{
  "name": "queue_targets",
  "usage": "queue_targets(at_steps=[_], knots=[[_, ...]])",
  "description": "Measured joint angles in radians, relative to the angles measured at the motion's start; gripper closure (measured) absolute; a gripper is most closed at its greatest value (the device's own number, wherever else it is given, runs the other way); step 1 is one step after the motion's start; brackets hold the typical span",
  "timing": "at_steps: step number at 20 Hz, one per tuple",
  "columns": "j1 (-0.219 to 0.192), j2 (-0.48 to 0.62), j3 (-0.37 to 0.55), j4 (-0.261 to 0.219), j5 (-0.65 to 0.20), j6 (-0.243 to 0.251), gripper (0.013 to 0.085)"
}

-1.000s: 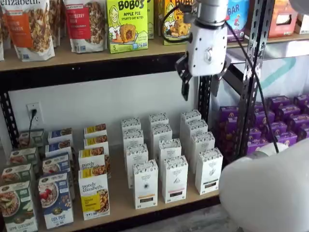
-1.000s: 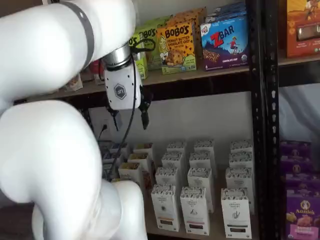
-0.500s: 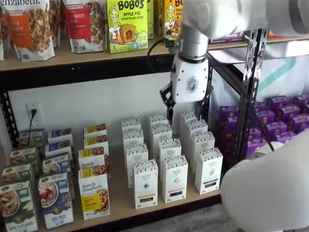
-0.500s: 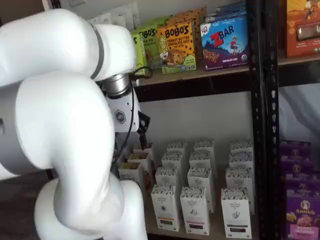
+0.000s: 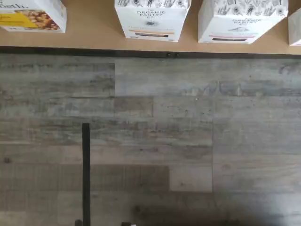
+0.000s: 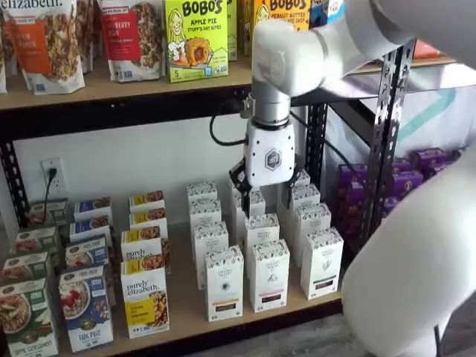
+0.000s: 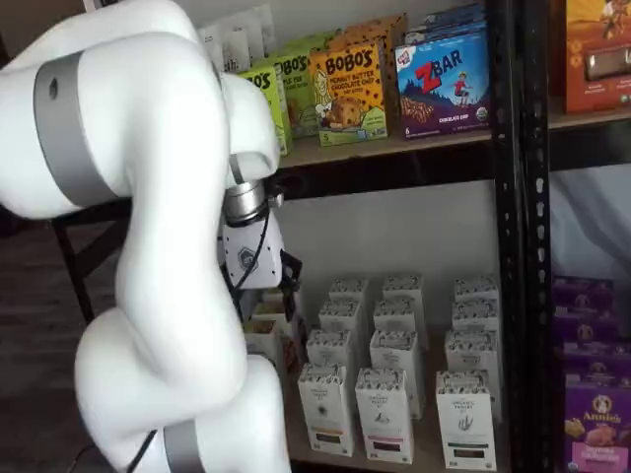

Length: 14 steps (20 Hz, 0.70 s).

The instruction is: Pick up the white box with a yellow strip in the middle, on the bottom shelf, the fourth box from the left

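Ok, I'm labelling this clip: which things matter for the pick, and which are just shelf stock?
Job: white box with the yellow band; bottom shelf; gripper, finger gap unclear.
Just stock: dark-banded white cartons; purely elizabeth box; Bobo's box; purple boxes.

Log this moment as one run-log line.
phase: approach | gripper: above box rows, state unclear | white box: untouched on bottom shelf

"BOBO'S APPLE PIE" on green box (image 6: pixel 195 39); "ORGANIC PANTRY" on white carton (image 5: pixel 151 18).
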Motion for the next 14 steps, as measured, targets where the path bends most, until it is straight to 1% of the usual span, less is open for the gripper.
queue_targets(at_steps=[2,5,6,8,10,14], knots=[[-0.005,0.058,-0.01,0.001,-0.053,-0.007,0.013],[-0.021,0.141,-0.017,0.024,-0.162,-0.038,0.013],[-0.025,0.161,-0.014,0.027,-0.207,-0.045,0.013],[-0.033,0.203,-0.015,0.023,-0.272,-0.052,0.013],[-0.04,0.255,-0.033,0.027,-0.312,-0.064,0.013],[-0.055,0.367,-0.076,0.06,-0.379,-0.107,0.013]])
